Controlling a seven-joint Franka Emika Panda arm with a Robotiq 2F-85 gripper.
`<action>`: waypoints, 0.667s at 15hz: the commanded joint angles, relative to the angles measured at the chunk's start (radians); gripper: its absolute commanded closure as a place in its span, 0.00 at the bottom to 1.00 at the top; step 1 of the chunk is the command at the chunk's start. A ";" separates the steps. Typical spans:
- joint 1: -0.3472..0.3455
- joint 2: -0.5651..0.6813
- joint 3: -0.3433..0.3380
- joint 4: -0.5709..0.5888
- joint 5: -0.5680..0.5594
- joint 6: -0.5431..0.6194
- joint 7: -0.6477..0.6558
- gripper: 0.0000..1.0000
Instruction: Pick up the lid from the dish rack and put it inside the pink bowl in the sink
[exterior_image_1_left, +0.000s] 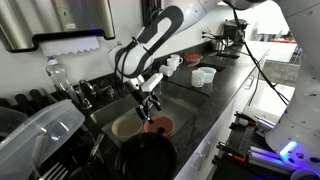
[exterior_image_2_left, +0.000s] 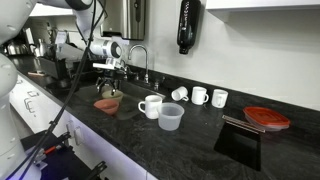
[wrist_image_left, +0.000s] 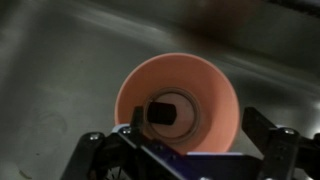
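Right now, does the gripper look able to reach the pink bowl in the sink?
Probably yes: the gripper hangs open just above the pink bowl, and the wrist view shows nothing between them.

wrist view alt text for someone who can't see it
Looking straight down into the pink bowl in the steel sink, with a small round lid with a dark centre lying in its bottom. The gripper frames the bottom edge, its fingers spread wide on either side of the bowl.
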 joint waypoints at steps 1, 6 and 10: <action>0.001 -0.030 0.001 -0.004 0.022 -0.003 -0.005 0.00; -0.005 -0.062 0.004 -0.047 0.032 0.003 -0.007 0.00; -0.005 -0.063 0.004 -0.047 0.032 0.004 -0.007 0.00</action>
